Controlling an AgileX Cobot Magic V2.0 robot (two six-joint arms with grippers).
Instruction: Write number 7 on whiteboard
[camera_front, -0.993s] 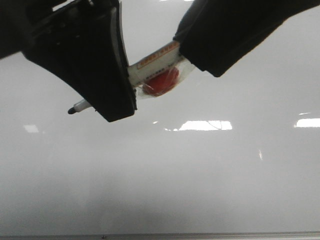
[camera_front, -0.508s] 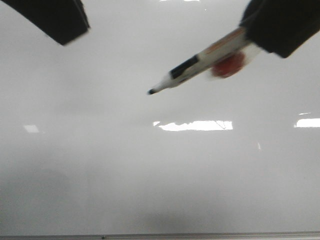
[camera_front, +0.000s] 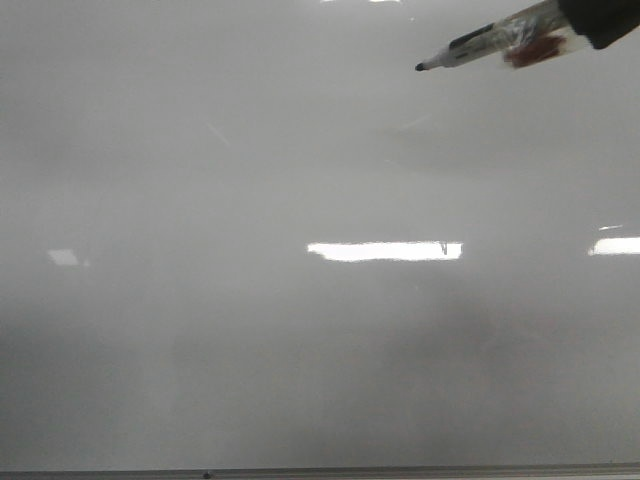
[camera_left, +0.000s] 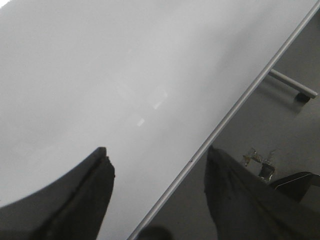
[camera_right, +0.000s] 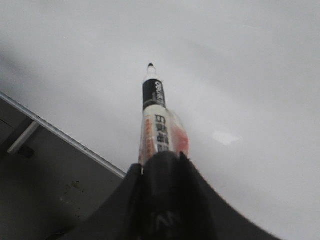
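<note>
My left gripper (camera_left: 157, 197) is hanging with jaws apart, gripping nothing, straddling the whiteboard's (camera_left: 100, 75) metal edge (camera_left: 240, 102). My right gripper (camera_right: 162, 172) is clamping the marker (camera_right: 155, 120), uncapped tip pointing left over the board's upper right, off the surface. No 7 is showing on it.

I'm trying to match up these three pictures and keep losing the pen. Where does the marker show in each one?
Front view: the marker sits in the upper right corner, its tip pointing left, held by the right gripper.
Left wrist view: not in it; only the open left gripper shows.
Right wrist view: it sticks straight out of the dark fingers, mid-picture.
Shared landmark: the whiteboard, with its thin metal edge in all three.
</note>
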